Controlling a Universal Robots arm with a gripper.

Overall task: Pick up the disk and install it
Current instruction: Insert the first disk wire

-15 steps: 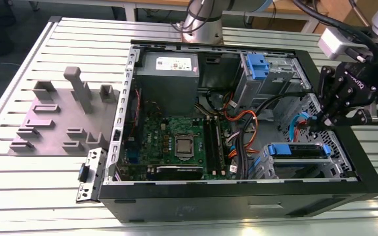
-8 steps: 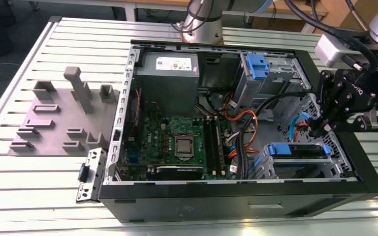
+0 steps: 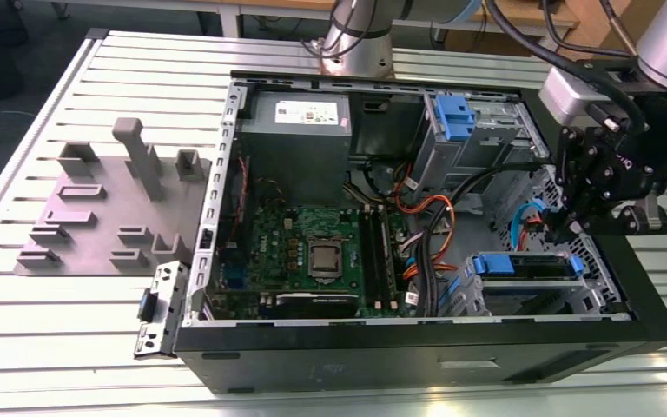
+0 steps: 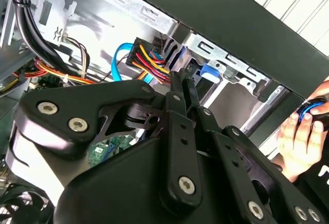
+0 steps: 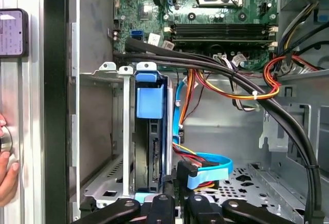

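The disk (image 3: 527,265), dark with a blue plastic bracket around it, sits in the metal drive bay at the near right corner of the open computer case (image 3: 426,347). In the first wrist view the disk (image 5: 151,131) stands edge-on between the bay's silver rails, with its blue tab toward the motherboard. My gripper (image 3: 568,230) hovers just above the bay, over the case's right side. In both wrist views the black fingers (image 4: 177,88) lie close together with something small between them, most likely a cable connector, so my gripper (image 5: 177,196) is holding it and apart from the disk.
Orange, black and blue cables (image 3: 426,217) cross the case beside the bay. A second blue bracket (image 3: 450,117) sits in the upper cage next to the grey power supply (image 3: 299,117). A grey fixture block (image 3: 114,208) lies on the table. A person's hand (image 4: 300,136) rests outside the case.
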